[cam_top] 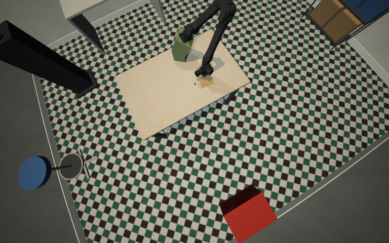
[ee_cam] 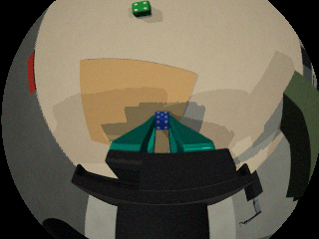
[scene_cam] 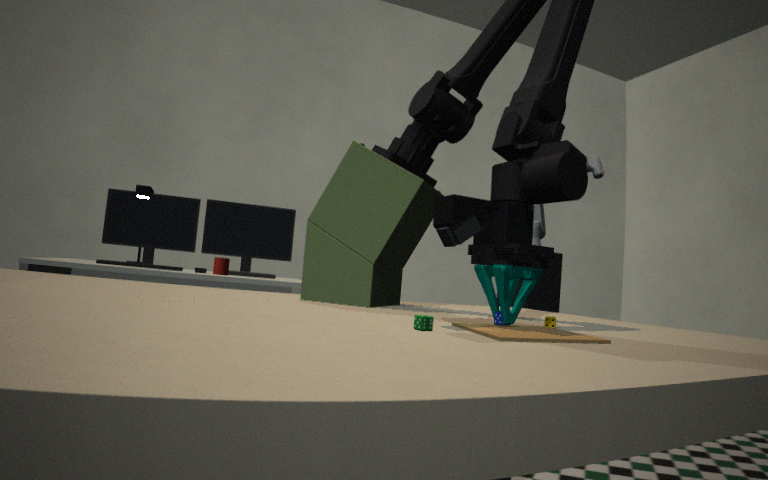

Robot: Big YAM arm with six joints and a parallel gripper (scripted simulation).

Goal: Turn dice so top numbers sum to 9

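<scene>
My gripper point(scene_cam: 500, 320) point(ee_cam: 161, 119) point(cam_top: 203, 75) has teal fingers and is shut on a blue die point(scene_cam: 498, 318) point(ee_cam: 161, 119), held down at the tan mat point(scene_cam: 543, 333) point(ee_cam: 114, 87) point(cam_top: 206, 82) near its left end. A yellow die point(scene_cam: 549, 322) sits on the table behind the mat, to the right of the fingers in the exterior view; it is hidden in the wrist view. A green die point(scene_cam: 423, 322) point(ee_cam: 140, 7) point(cam_top: 194, 83) lies on the bare table, off the mat, to the left.
A green angled block point(scene_cam: 362, 232) point(cam_top: 182, 48) carries the arm's base at the back of the table point(cam_top: 160, 94). Two monitors point(scene_cam: 198, 226) and a red cup point(scene_cam: 220, 264) stand on a far desk. A red box point(cam_top: 247, 213) is on the floor.
</scene>
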